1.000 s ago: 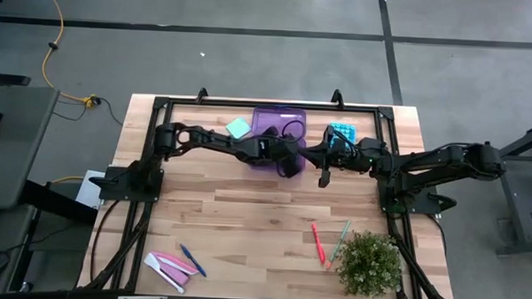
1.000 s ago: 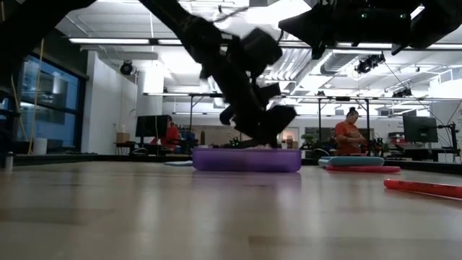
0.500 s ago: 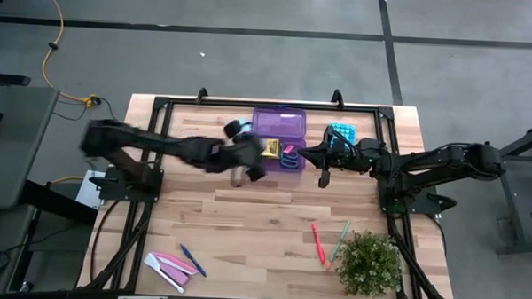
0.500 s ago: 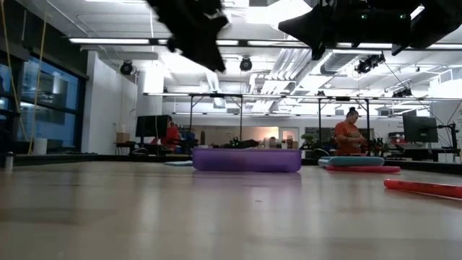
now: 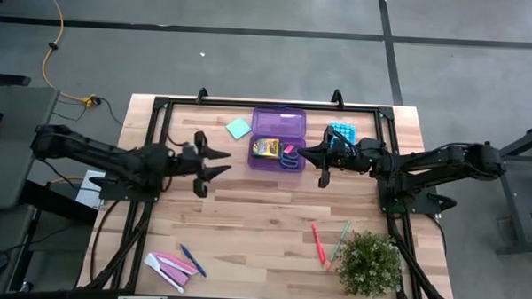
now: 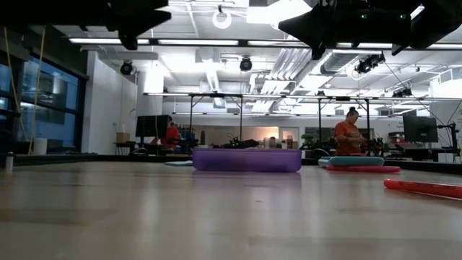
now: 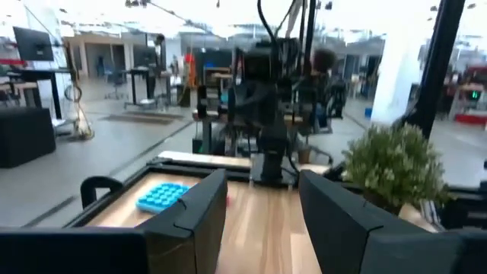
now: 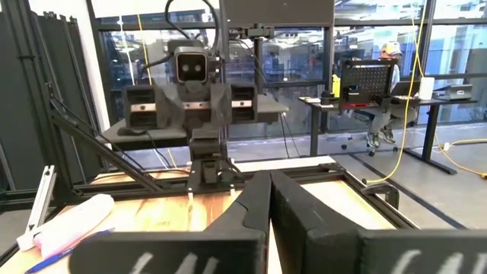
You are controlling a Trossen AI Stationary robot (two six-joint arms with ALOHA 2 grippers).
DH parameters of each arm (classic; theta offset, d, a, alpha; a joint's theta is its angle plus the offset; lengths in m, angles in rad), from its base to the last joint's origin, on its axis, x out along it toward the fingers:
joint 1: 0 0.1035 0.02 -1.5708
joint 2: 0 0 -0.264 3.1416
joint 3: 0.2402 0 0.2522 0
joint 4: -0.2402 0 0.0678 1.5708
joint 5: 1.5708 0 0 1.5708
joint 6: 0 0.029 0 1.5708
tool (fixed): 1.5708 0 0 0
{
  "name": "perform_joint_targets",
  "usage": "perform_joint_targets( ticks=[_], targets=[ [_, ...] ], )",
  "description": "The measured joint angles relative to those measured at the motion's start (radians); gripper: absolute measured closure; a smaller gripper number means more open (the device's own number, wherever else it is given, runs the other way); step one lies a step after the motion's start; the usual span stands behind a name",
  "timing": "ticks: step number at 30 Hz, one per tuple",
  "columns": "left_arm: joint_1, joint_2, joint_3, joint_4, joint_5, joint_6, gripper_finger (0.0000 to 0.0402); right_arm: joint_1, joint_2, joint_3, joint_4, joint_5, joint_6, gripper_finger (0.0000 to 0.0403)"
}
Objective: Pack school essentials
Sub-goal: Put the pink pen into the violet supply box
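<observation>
— While your purple box [image 5: 278, 139] sits open at the table's far edge, what's in it?

— You have the crayon box [image 5: 266, 149] and scissors [image 5: 290, 159] inside; the green pad [image 5: 238, 127] lies just left of it. Your red pen [image 5: 318, 242] and green pen [image 5: 341, 239] lie near the plant [image 5: 368, 263]; the blue pen [image 5: 191, 260] is at the front left.

— And your grippers?

— Your left gripper [image 5: 218, 162] hangs left of the box, fingers partly open, empty. Your right gripper [image 5: 317, 163] hovers just right of it, fingers nearly together, holding nothing.
</observation>
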Motion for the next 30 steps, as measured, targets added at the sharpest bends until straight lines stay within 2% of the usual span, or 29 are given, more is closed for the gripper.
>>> perform_joint_targets(
  ticks=[6,19,23,24,26,30],
  targets=[
    [0.0,-0.072,-0.008,-0.027,0.0,0.011,0.0246,0.0,0.0,0.0,0.0,0.0,-0.002,0.0402],
    [0.0,-0.067,-0.008,-0.028,-0.008,0.027,0.0246,-0.002,0.0,0.0,0.0,0.0,-0.026,0.0402],
    [0.0,-0.067,-0.008,-0.028,-0.011,0.005,0.0246,-0.002,-0.001,0.001,-0.035,0.028,0.056,0.0402],
    [0.0,-0.067,-0.008,-0.028,-0.011,0.003,0.0246,-0.002,-0.002,0.006,-0.098,0.04,0.079,0.0402],
    [0.0,-0.067,-0.008,-0.029,-0.011,0.007,0.0246,0.0,-0.01,0.045,-0.334,0.1,0.118,0.0402],
    [0.0,-0.067,-0.008,-0.033,-0.011,0.026,0.0246,0.016,0.004,0.18,-0.966,0.312,0.232,0.0402]
  ],
)
